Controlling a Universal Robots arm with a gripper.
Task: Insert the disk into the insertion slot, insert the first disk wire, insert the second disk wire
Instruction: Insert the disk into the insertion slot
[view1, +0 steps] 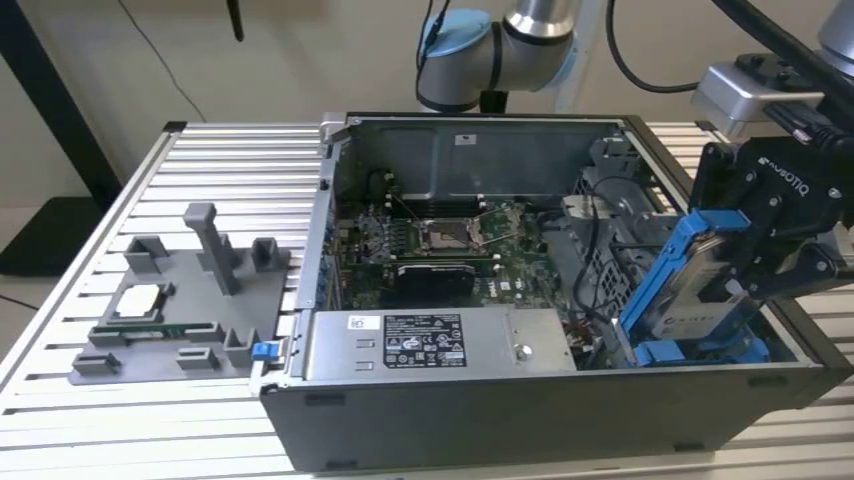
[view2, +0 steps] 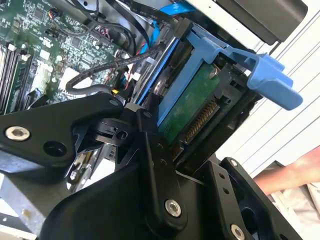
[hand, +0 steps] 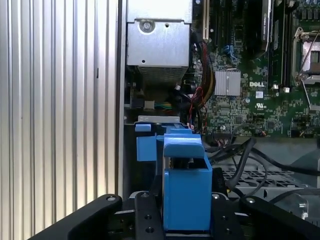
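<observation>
Disk (view1: 683, 300) at slot mouth, cables close by.
I see black cables (view1: 597, 262) and the grey power-supply box (view1: 427, 343) beside the insertion slot (view1: 697, 352); end effector (view1: 750, 268) clenched on the tilted, blue-framed disk.

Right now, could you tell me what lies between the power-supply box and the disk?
Loose black cables run between the power-supply box and the disk, as the exterior view shows.
</observation>
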